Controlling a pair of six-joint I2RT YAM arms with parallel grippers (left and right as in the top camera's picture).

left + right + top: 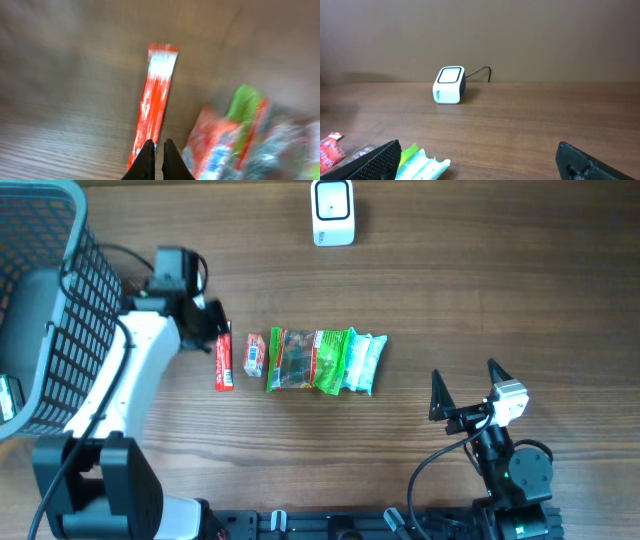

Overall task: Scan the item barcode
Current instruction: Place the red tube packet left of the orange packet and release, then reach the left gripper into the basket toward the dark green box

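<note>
A long red stick packet lies on the wooden table, leftmost in a row of snack packets. In the blurred left wrist view the red stick packet stretches away from my left gripper, whose shut fingers sit over its near end with nothing visibly pinched. From overhead my left gripper is at the packet's far end. The white barcode scanner stands at the table's far edge, and the scanner faces the right wrist camera. My right gripper stands open and empty, apart from the packets.
Beside the stick lie a small red-white packet, a green packet and a pale green-white packet. A grey plastic basket stands at the left edge. The scanner's cable runs off behind it.
</note>
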